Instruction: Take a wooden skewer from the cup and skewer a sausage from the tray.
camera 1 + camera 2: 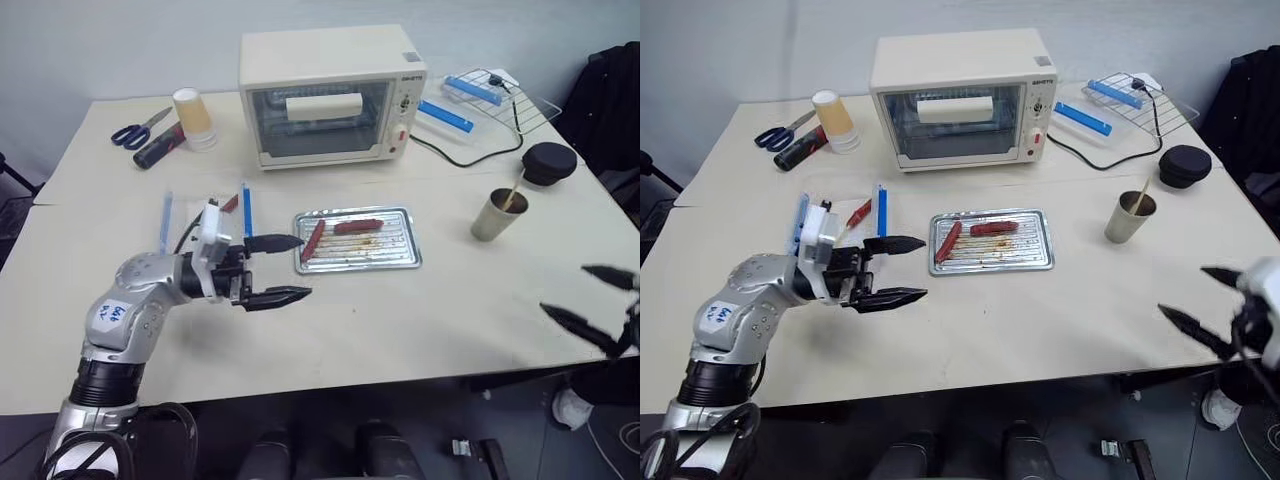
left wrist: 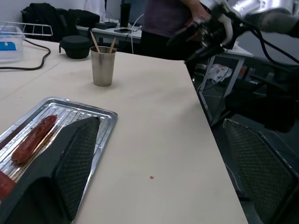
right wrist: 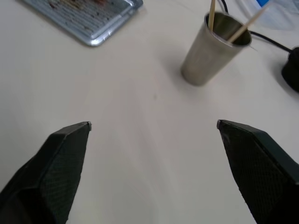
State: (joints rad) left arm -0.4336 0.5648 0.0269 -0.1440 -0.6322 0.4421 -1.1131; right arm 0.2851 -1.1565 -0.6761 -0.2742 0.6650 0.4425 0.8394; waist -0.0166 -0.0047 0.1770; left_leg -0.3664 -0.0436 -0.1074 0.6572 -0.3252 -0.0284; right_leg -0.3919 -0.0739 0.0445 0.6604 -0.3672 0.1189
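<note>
Pale, thin wooden skewers (image 3: 212, 14) poke from the dull silver-grey cylindrical cup (image 3: 210, 51): light, snappable, best pinched high. Both pincers, left (image 1: 283, 268) and right (image 1: 598, 300), spread empty.

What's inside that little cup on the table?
Two thin wooden skewers stand in the cup, their tops poking out above the rim. The cup's wall hides their lower ends and the bottom, so whether anything else is in there cannot be seen.
</note>
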